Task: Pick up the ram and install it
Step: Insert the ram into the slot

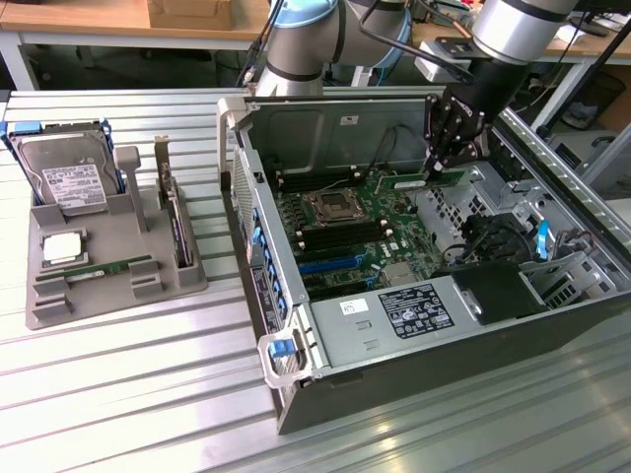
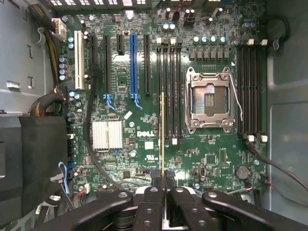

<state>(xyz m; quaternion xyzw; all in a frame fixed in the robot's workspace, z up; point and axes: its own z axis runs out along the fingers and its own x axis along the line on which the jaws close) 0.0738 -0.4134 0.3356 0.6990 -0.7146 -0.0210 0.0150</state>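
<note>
Tray (image 1: 44, 307) of gray plastic sits at the exterior view's left, carrying a hard drive (image 1: 67, 182), a square processor chip (image 1: 61, 248), a spare green stick (image 1: 110, 266) lying flat and an expansion card (image 1: 177, 225) on edge. At centre stands the open computer case (image 1: 330, 340), its motherboard (image 2: 207, 159) exposed. At upper right of the exterior view the gripper (image 1: 441, 166) hangs inside the case, clamped near the middle of the ram (image 1: 409, 180), which reaches from the jaws toward the exterior view's left and right, lifted clear of the board. In the wrist view the ram shows edge-on as a thin pale line running straight out from between the black fingers (image 2: 153, 207), its long axis parallel to the dark memory slots (image 2: 169, 91) beside the processor socket (image 2: 211, 98). It appears to hover over that bank's outer side, away from the socket, so the alignment looks close, though which slot lies exactly beneath I cannot tell
</note>
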